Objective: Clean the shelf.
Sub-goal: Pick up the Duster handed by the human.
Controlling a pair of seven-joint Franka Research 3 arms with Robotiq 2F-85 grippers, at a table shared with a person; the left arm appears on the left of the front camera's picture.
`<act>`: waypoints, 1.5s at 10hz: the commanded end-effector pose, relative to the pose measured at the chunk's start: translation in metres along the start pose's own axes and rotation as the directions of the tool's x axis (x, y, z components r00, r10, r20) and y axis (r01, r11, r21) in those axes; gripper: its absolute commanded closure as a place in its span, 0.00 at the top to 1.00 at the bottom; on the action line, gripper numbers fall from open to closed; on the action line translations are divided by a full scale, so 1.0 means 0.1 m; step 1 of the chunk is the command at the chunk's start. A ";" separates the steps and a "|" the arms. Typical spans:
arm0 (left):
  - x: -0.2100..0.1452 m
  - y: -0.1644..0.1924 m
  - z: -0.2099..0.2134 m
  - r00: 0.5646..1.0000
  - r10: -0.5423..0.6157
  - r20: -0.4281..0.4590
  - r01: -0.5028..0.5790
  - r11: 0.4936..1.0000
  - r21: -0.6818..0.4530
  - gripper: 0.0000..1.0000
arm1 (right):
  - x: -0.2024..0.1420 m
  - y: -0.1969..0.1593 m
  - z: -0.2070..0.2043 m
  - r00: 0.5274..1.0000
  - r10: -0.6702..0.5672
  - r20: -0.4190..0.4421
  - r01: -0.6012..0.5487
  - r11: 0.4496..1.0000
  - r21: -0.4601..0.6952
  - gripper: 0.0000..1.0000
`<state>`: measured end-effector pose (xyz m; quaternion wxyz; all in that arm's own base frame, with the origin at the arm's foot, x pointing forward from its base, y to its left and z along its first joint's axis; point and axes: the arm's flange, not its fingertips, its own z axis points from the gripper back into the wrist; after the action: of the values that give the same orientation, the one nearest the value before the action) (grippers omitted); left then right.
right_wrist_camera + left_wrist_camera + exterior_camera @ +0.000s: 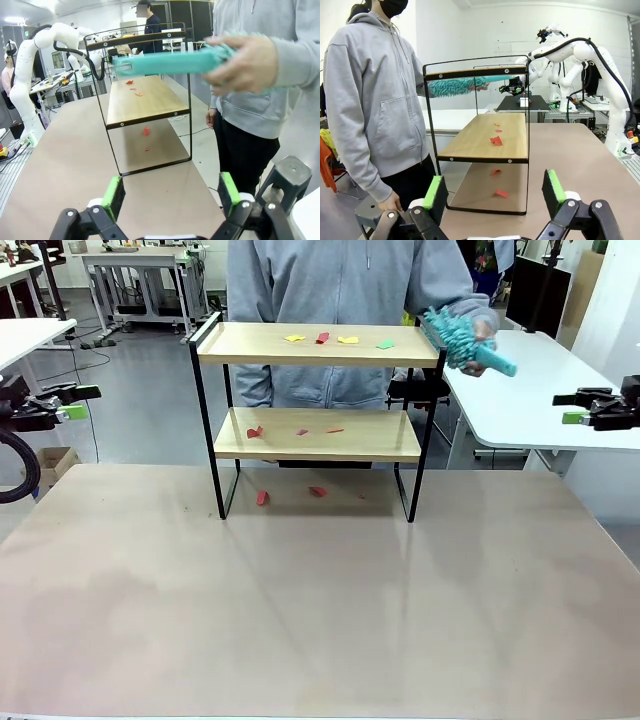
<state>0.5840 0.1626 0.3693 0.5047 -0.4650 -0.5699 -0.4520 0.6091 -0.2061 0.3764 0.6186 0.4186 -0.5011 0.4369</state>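
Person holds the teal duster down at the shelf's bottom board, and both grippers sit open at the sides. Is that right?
Not quite. The front view shows the duster level with the shelf's top board, at its right end, not the bottom one. The left gripper and right gripper do sit open at the sides.

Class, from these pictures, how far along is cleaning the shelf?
Done: nothing visible; paper scraps lie on both boards of the shelf and the table beneath. In hand: the person's hand holds a teal duster by the top board's right end. Left: clearing every scrap.
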 end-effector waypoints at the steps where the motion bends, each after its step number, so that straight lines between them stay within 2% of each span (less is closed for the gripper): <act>1: 0.02 0.00 0.00 1.000 -0.016 -0.004 0.016 1.000 0.004 1.00 | 0.01 0.01 -0.01 1.000 0.012 0.003 -0.012 1.000 0.001 1.00; 12: 0.02 0.00 0.00 1.000 -0.016 -0.004 0.016 1.000 0.004 1.00 | 0.00 0.00 0.00 1.000 0.000 0.000 0.000 1.000 0.000 1.00; 13: 0.02 0.00 0.00 1.000 -0.016 -0.004 0.016 1.000 0.004 1.00 | 0.25 0.12 0.16 0.998 -0.003 -0.069 -0.003 0.996 -0.085 1.00; 14: 0.02 0.00 0.00 1.000 -0.016 -0.004 0.016 1.000 0.004 1.00 | 0.49 0.23 0.27 0.982 -0.038 -0.184 -0.005 0.974 -0.227 1.00; 15: 0.02 0.00 0.00 1.000 -0.016 -0.004 0.016 1.000 0.004 1.00 | 0.78 0.38 0.31 0.978 -0.093 -0.186 0.051 0.974 -0.220 1.00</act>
<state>0.5842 0.1628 0.3693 0.5047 -0.4648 -0.5699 -0.4522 0.5956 -0.2363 0.4311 0.6813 0.3338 -0.4993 0.4185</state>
